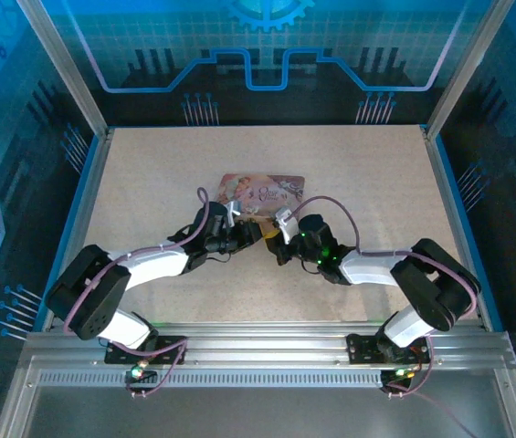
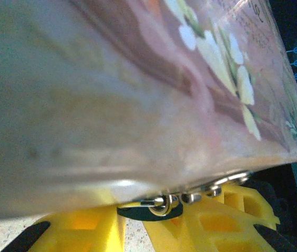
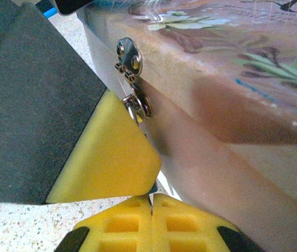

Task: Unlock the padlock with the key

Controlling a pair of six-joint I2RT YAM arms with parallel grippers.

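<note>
Seen from above, a speckled beige table (image 1: 148,182) holds a flat pink tin (image 1: 262,189) with a printed picture, lying near the middle. Two white and black arms reach in from the near edge and meet at the tin's near side.

On the left, the left claw (image 1: 242,234) points right, with its tip against the tin's near edge. In its own wrist camera the tin (image 2: 137,94) looms very close and blurred. Below it are the left claw's (image 2: 133,223) yellow fingers (image 2: 85,231), with a narrow gap between them. At their tips, just under the tin's edge, hangs a small dark bluish shape that appears to be the padlock (image 2: 148,212). A thin silvery loop (image 2: 161,203) joins it to the tin's metal clasp (image 2: 216,186). Whether the fingers pinch the padlock or only sit beside it cannot be told.

On the right, the right claw (image 1: 280,242) points left, just beside the left claw. In its wrist camera the tin's side wall (image 3: 232,147) carries the clasp (image 3: 130,55), with the silvery loop (image 3: 137,105) hanging from it. A yellow pad of the left claw (image 3: 106,157) touches that loop. At the bottom, the right claw's (image 3: 151,207) two yellow fingers (image 3: 116,228) are pressed together, with only a thin seam between them. Whether anything thin sits in that seam cannot be told.
</note>
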